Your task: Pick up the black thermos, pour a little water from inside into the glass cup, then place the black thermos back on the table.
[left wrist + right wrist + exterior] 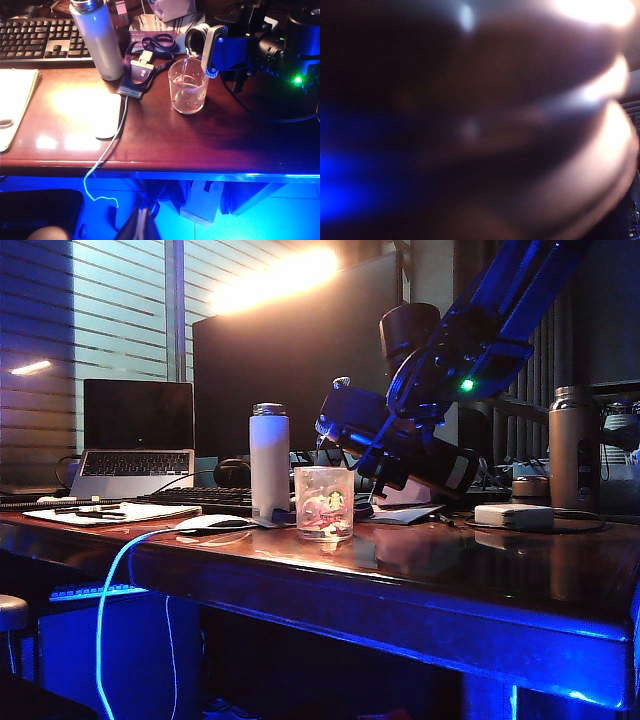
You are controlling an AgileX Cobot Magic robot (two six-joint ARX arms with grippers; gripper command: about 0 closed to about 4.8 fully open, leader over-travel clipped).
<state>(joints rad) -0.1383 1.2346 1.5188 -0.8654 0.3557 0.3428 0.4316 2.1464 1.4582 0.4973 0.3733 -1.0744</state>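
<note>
Black thermos [197, 40] clamped in right end effector [220, 52], tilted over glass cup [188, 87]; left end effector closed, empty.

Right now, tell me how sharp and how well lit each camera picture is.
Exterior view: dim, blue-tinted, a lamp flaring behind the tall white bottle. Left wrist view: sharp, with glare on the glossy reddish-brown table; the right gripper tips the black thermos over the clear glass cup. Right wrist view: wholly blurred.

Glossy wooden table [430, 570], clear glass cup [324, 502], glossy black thermos [400, 445].
</note>
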